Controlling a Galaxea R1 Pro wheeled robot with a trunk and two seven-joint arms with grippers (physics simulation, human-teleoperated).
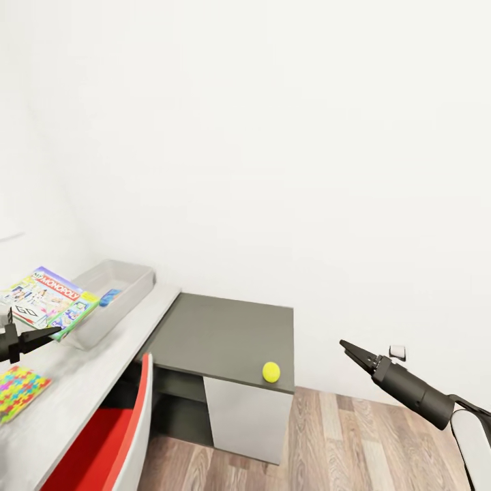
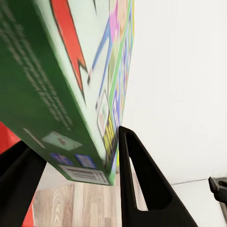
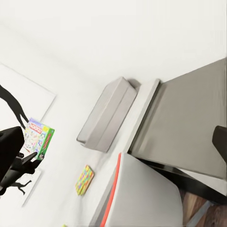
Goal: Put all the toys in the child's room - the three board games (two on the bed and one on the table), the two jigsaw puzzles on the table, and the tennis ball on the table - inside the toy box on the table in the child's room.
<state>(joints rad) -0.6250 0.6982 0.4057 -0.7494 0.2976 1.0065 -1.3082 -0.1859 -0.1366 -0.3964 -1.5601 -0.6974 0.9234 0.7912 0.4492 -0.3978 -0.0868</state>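
My left gripper (image 1: 49,333) is shut on the edge of a board game (image 1: 51,300), a Monopoly box with green edges. It holds the box tilted above the table (image 1: 225,334), beside the near end of the grey toy box (image 1: 129,283). A small blue item (image 1: 109,297) lies inside the toy box. Up close, the black fingers (image 2: 142,189) clamp the game's green edge (image 2: 42,94). One jigsaw puzzle (image 1: 20,390) lies flat on the pale top near me. The tennis ball (image 1: 271,372) rests at the dark corner section's front right edge. My right gripper (image 1: 346,347) hangs open and empty right of the desk.
A red and white chair (image 1: 116,436) is tucked under the desk in front of me. Wood plank floor (image 1: 354,443) lies to the right of the desk, below my right arm. White walls close in behind. The right wrist view looks over the toy box (image 3: 106,116), puzzle (image 3: 84,179) and chair (image 3: 142,194).
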